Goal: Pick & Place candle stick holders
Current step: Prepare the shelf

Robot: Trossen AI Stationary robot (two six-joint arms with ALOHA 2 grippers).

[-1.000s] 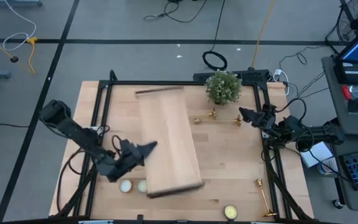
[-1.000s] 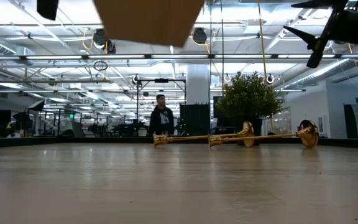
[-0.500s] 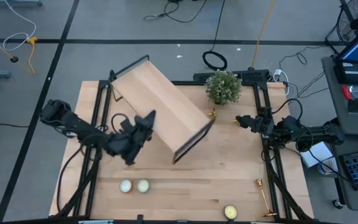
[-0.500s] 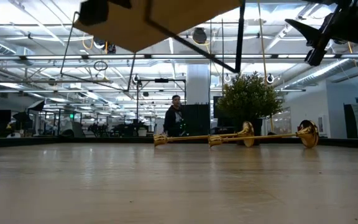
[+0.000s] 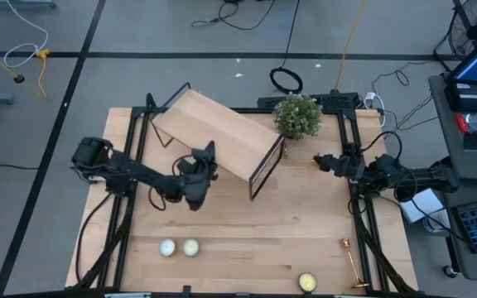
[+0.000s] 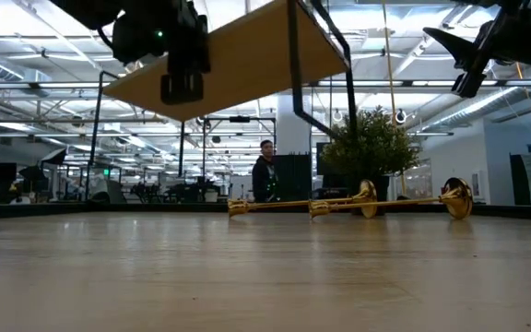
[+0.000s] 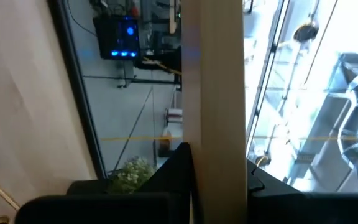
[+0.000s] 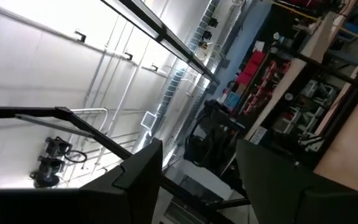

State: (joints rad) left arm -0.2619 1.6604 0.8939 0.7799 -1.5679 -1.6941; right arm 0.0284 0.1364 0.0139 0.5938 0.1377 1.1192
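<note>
The left gripper (image 5: 209, 154), clamped on the edge of the wooden shelf board (image 5: 215, 132), had swung it up off the table and toward the back left, by the plant (image 5: 296, 115). That bared the middle (handy!), yet no candle stick holders were gripped: two (image 6: 339, 203) lay near the plant, one (image 5: 350, 258) at the front right. The right gripper (image 5: 325, 160) hovered nearby, fingers parted and empty.

gold candle stick holders (image 6: 339, 202), pale wooden shelf (image 5: 218, 132)
</note>
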